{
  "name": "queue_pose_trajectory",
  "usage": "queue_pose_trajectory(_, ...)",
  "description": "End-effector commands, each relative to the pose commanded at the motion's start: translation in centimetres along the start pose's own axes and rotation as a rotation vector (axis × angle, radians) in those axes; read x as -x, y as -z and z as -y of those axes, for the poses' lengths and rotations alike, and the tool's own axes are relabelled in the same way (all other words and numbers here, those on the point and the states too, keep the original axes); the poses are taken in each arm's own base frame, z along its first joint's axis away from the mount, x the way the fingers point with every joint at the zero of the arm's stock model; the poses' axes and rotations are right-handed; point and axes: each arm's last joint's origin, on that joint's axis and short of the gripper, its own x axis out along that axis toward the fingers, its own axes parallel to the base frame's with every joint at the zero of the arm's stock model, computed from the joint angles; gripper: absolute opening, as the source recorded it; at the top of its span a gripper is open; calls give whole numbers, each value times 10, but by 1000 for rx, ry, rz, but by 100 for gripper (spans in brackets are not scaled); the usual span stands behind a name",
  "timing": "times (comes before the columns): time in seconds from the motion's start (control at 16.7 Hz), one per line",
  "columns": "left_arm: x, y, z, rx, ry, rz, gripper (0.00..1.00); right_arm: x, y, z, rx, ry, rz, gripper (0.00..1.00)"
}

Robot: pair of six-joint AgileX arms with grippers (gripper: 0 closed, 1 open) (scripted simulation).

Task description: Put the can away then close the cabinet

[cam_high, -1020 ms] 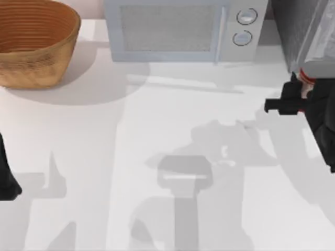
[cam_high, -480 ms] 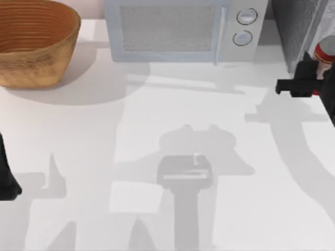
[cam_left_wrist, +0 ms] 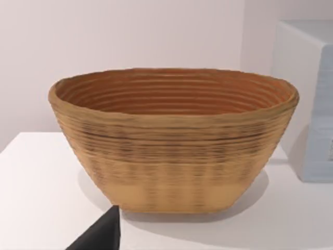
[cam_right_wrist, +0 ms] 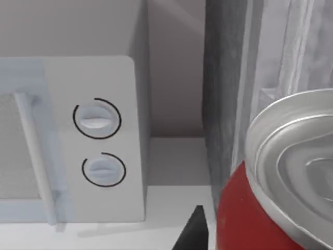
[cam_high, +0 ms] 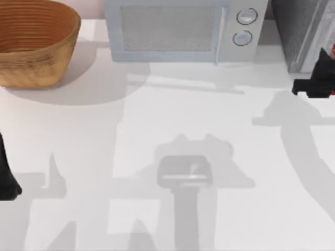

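Two arms share the white tabletop (cam_high: 157,120). Seen from above, the right end effector (cam_high: 314,86) sits at three o'clock, against the frame's edge and just in front of the cabinet (cam_high: 298,31), whose dark speckled side and pale door frame stand at about two o'clock. A sliver of red shows at the end effector's upper edge; from this angle I cannot tell which way the can's long axis runs. The left arm (cam_high: 6,175) is parked at nine o'clock, and I cannot tell how its end effector stands. The microwave (cam_high: 183,29) is at twelve o'clock and the woven basket (cam_high: 34,42) at eleven.

From the left wrist, the basket's ribbed outer wall and open mouth face the camera, with a pale corner of the microwave just beside it and a dark tip of the left end effector (cam_left_wrist: 101,234) low in the frame.

From the right wrist, the can (cam_right_wrist: 281,177) appears close up, red body and silver top, held in the right end effector, with its top tilted up toward the camera and the cabinet's grey speckled edge just beyond. One dark fingertip (cam_right_wrist: 195,229) shows beside the can. Both round knobs (cam_right_wrist: 97,119) of the microwave are plain here.
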Motion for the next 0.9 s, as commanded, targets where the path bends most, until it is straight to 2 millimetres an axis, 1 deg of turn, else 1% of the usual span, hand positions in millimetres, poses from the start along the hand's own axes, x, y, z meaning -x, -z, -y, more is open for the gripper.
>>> queue_pose_trajectory(0.18, 0, 0, 0, 0, 0, 0, 100, 31, -9, 20, -6, 0, 37, 0)
queue_pose_trajectory(0.36, 0, 0, 0, 0, 0, 0, 100, 68, -8, 41, -8, 3, 78, 0)
queue_pose_trajectory(0.54, 0, 0, 0, 0, 0, 0, 100, 102, 5, 58, -6, 6, 117, 0)
queue_pose_trajectory(0.66, 0, 0, 0, 0, 0, 0, 100, 119, 18, 65, -2, 6, 139, 0)
queue_pose_trajectory(0.78, 0, 0, 0, 0, 0, 0, 100, 131, 33, 70, 3, 4, 156, 0)
queue_pose_trajectory(0.9, 0, 0, 0, 0, 0, 0, 100, 137, 47, 74, 8, 2, 165, 0)
